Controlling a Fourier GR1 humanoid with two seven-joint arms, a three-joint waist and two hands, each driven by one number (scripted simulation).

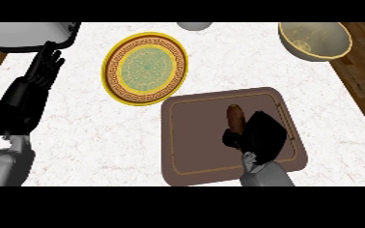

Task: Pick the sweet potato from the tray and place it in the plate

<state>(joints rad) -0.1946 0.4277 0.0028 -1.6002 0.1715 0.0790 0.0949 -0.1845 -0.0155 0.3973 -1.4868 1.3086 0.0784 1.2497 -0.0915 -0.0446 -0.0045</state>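
A brown sweet potato [234,116] lies lengthwise near the middle of the dark brown tray [192,145]. My right hand [265,134] is over the tray, right beside the potato's right side and near end. Its thumb sits by the potato's near tip and its fingers are not wrapped over the potato, so the hand is open. The round plate [146,67], yellow-rimmed with a green centre, lies on the counter to the upper left of the tray and has nothing on it. At the left edge my left hand [37,77] rests open with its fingers up.
A tan bowl [315,39] stands at the back right near the counter's wooden edge. A grey object [32,35] fills the back left corner, and a small grey round thing [194,25] shows at the top edge. White marble counter [92,135] lies left of the tray.
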